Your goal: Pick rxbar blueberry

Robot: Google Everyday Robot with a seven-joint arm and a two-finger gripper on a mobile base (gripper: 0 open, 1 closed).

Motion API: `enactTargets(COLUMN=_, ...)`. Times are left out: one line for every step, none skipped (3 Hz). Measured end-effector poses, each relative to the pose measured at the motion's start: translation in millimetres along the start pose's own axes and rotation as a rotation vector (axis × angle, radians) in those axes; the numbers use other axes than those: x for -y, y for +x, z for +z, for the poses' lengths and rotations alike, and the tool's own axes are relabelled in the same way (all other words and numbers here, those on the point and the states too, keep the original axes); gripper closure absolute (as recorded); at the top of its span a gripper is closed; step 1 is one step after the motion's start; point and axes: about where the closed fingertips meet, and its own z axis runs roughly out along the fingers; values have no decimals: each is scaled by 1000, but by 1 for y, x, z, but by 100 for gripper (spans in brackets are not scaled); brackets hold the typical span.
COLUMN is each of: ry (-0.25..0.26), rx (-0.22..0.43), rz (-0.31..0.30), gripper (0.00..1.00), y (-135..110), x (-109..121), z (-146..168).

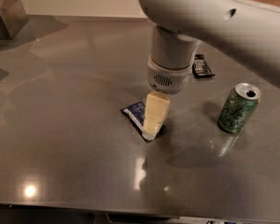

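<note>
The rxbar blueberry (135,112) is a flat dark-blue wrapper lying on the grey table (65,125), near its middle. Only its left end shows; the rest is hidden behind my gripper. My gripper (151,130) hangs from the white arm and comes down right over the bar, its cream-coloured fingers (155,113) reaching the bar's right part.
A green can (237,108) stands upright to the right of the gripper. A small black wrapper with white text (202,67) lies farther back, partly behind the arm. A dark box (9,17) sits at the table's far left corner.
</note>
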Motion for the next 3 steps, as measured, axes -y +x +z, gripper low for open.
enactTargets(ry=4, rx=-42, rz=9, gripper=0, y=-12, x=-5, z=19)
enactTargets(ry=-6, rx=-67, rz=6, gripper=0, y=-20, x=-11, z=32)
enactTargets(ry=-22, rx=-88, rz=5, gripper=0, y=-25, x=-11, z=45)
